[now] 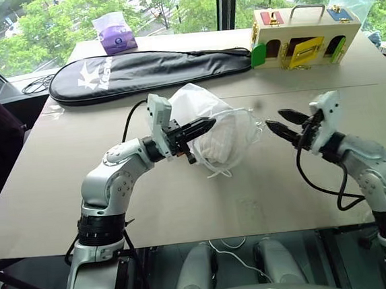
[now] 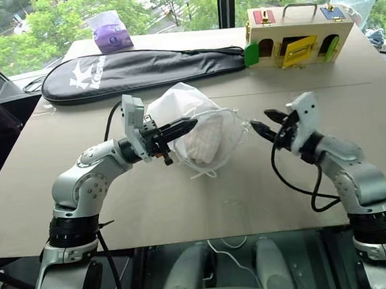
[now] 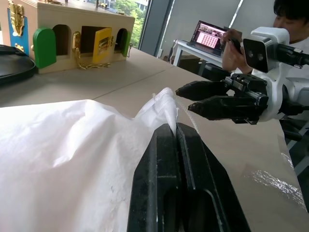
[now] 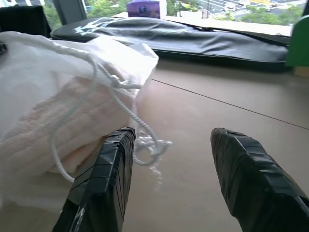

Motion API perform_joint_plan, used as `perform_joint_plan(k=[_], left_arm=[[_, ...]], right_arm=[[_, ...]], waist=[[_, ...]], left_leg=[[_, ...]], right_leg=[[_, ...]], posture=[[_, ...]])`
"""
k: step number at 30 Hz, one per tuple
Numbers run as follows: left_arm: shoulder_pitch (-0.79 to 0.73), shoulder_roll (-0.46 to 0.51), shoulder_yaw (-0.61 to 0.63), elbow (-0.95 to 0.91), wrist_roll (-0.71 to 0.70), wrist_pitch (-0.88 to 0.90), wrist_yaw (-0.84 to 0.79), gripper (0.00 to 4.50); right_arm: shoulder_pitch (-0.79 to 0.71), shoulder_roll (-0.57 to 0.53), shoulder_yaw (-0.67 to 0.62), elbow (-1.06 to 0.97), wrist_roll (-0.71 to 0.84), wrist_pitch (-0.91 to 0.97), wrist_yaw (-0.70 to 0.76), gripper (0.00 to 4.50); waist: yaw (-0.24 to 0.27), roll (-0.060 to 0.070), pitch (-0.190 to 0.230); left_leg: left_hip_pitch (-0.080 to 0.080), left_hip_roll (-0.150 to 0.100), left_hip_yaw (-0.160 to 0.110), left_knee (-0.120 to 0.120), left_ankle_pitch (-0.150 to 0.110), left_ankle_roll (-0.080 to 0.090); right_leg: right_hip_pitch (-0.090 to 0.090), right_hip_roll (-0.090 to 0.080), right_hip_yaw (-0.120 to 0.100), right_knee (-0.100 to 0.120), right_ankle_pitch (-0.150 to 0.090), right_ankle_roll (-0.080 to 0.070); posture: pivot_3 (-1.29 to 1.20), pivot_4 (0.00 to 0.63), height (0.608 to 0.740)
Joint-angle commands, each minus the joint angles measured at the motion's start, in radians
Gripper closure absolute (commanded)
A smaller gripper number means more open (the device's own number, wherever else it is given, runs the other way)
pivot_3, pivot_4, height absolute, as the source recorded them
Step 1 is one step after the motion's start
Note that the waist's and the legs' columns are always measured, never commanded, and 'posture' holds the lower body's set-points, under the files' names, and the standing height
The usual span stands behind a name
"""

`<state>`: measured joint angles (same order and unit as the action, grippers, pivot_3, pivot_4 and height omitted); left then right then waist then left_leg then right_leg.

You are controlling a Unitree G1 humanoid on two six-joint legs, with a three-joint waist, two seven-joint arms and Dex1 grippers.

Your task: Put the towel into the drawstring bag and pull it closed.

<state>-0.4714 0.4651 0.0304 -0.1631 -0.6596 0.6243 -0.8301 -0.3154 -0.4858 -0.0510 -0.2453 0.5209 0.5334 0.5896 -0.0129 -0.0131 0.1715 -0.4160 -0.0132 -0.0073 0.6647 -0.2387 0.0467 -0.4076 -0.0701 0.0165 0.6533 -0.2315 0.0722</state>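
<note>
The drawstring bag (image 1: 196, 103) lies in the middle of the table, thin and translucent white. The folded white towel (image 1: 223, 145) sits inside it and shows through the fabric. My left gripper (image 1: 210, 124) is shut on a pinch of the bag's fabric near the mouth, and the left wrist view shows the cloth squeezed between its fingers (image 3: 166, 145). My right gripper (image 1: 275, 119) stands open just to the right of the bag, not touching it. The bag's white cords (image 4: 140, 125) hang loose by the mouth, close in front of the right gripper (image 4: 171, 133).
A long black racket case (image 1: 146, 71) lies across the back of the table, with a purple tissue pack (image 1: 115, 33) behind it. A wooden box with coloured doors (image 1: 302, 37) stands at the back right. A person (image 3: 289, 9) sits at a laptop (image 3: 210, 36) beyond the table.
</note>
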Motion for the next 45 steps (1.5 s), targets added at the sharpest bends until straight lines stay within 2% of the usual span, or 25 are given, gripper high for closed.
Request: perform_joint_plan(k=[1,8,10,13,14,15,17,23,29,35,38,40,41,42,44,45], left_arm=[[-0.017,0.002,0.014,-0.014,0.001,-0.020,-0.006,4.50],[-0.017,0.001,0.018,-0.013,0.004,-0.021,-0.004,4.50],[-0.016,0.001,0.018,-0.013,0.005,-0.022,-0.004,4.50],[-0.013,-0.001,0.017,-0.014,0.007,-0.023,-0.004,4.50],[-0.013,-0.002,0.016,-0.014,0.007,-0.023,-0.004,4.50],[-0.012,-0.002,0.016,-0.014,0.007,-0.022,-0.004,4.50],[-0.011,-0.003,0.015,-0.013,0.009,-0.024,-0.005,4.50],[-0.011,-0.006,0.004,-0.001,0.018,-0.032,-0.013,4.50],[-0.016,-0.008,-0.012,0.019,0.040,-0.047,-0.029,4.50],[-0.049,-0.022,-0.029,0.065,0.087,-0.096,-0.026,4.50],[-0.121,-0.090,0.017,0.056,0.007,-0.158,-0.079,3.59],[-0.179,-0.123,0.020,0.092,0.071,-0.230,-0.019,2.69],[-0.205,-0.133,0.026,0.119,0.106,-0.263,0.016,2.40],[-0.222,-0.143,0.043,0.135,0.106,-0.275,0.032,1.83],[-0.239,-0.150,0.089,0.135,0.046,-0.238,0.048,0.93],[-0.228,-0.144,0.106,0.118,0.011,-0.209,0.047,0.68]], right_arm=[[-0.049,0.033,0.015,0.039,-0.015,-0.035,0.015,1.78],[-0.096,0.054,0.081,0.198,-0.201,-0.193,-0.014,1.78],[-0.111,0.089,0.062,0.225,-0.214,-0.219,-0.055,1.78],[-0.132,0.165,0.012,0.224,-0.197,-0.239,-0.134,2.68],[-0.133,0.178,0.005,0.215,-0.195,-0.240,-0.145,3.24],[-0.132,0.193,-0.004,0.205,-0.190,-0.238,-0.159,3.51],[-0.129,0.215,-0.020,0.189,-0.176,-0.231,-0.177,4.48],[-0.115,0.261,-0.063,0.146,-0.142,-0.192,-0.242,4.48],[-0.098,0.340,-0.180,0.105,-0.050,-0.074,-0.410,4.48],[-0.058,0.313,-0.193,0.065,-0.006,0.006,-0.427,4.48],[-0.051,0.310,-0.175,0.044,0.007,0.031,-0.429,4.50],[-0.053,0.313,-0.169,0.037,0.013,0.047,-0.433,4.50],[-0.056,0.314,-0.168,0.036,0.014,0.052,-0.436,4.50],[-0.059,0.316,-0.168,0.035,0.015,0.057,-0.439,4.50],[-0.067,0.321,-0.179,0.037,0.022,0.075,-0.458,4.50],[-0.070,0.324,-0.187,0.039,0.026,0.084,-0.472,4.50]], waist=[[0.001,0.000,0.000],[0.001,0.000,0.000],[0.000,0.000,0.000],[-0.005,0.000,0.000],[-0.005,0.000,0.000],[-0.003,0.000,0.000],[-0.001,0.000,0.000],[-0.001,0.000,0.000],[-0.001,0.000,0.000],[0.000,0.001,0.000],[0.002,0.001,0.001],[0.001,0.000,0.001],[0.001,0.000,0.001],[0.001,0.000,0.001],[-0.006,0.000,0.001],[-0.010,0.001,0.001]], left_leg=[[0.000,0.000,0.000,0.001,0.000,0.000],[0.000,-0.001,0.000,0.002,0.000,0.000],[0.000,-0.001,0.000,0.002,0.000,0.000],[0.000,0.000,0.001,0.002,0.000,0.000],[0.000,0.000,0.001,0.002,0.000,0.000],[0.000,0.000,0.001,0.002,0.000,0.000],[0.000,0.000,0.000,0.002,0.000,0.000],[0.000,-0.001,0.001,0.002,0.000,0.000],[0.000,-0.001,0.000,0.002,0.000,0.000],[0.000,-0.001,0.000,0.002,0.000,0.000],[0.000,-0.001,0.001,0.002,0.000,0.000],[-0.001,-0.001,0.000,0.002,0.000,0.000],[-0.001,-0.001,0.000,0.002,0.000,0.000],[-0.001,-0.001,0.000,0.002,0.000,0.000],[0.000,-0.001,0.001,0.002,0.000,0.000],[0.000,-0.001,0.002,0.001,0.000,0.000]], right_leg=[[0.000,0.000,0.000,0.000,0.000,0.000],[0.000,0.000,0.000,0.003,0.000,0.000],[-0.001,0.000,0.000,0.003,0.000,0.000],[-0.001,0.000,0.001,0.005,0.000,0.000],[-0.002,0.000,0.001,0.005,0.000,0.000],[-0.002,0.000,0.001,0.005,0.000,0.000],[-0.002,0.000,0.001,0.005,0.000,0.000],[-0.002,0.000,0.001,0.005,0.000,0.000],[-0.002,0.000,0.001,0.005,0.000,0.000],[-0.002,0.000,0.001,0.005,0.000,0.000],[-0.002,0.000,0.001,0.005,0.000,0.000],[-0.002,-0.001,0.001,0.004,0.000,0.000],[-0.002,0.000,0.001,0.004,0.000,0.000],[-0.001,0.000,0.001,0.004,0.000,0.000],[-0.001,0.000,0.001,0.005,0.000,0.000],[-0.002,0.000,0.002,0.005,0.000,0.000]], posture=[[0.00,0.150,0.740],[0.00,0.150,0.740],[0.00,0.150,0.740],[0.00,0.150,0.740],[0.00,0.150,0.740],[0.00,0.150,0.740],[0.00,0.150,0.740],[0.00,0.150,0.740],[0.00,0.150,0.740],[0.00,0.150,0.740],[0.00,0.150,0.740],[0.00,0.150,0.740],[0.00,0.150,0.740],[0.00,0.150,0.740],[0.00,0.150,0.740],[0.00,0.150,0.740]])
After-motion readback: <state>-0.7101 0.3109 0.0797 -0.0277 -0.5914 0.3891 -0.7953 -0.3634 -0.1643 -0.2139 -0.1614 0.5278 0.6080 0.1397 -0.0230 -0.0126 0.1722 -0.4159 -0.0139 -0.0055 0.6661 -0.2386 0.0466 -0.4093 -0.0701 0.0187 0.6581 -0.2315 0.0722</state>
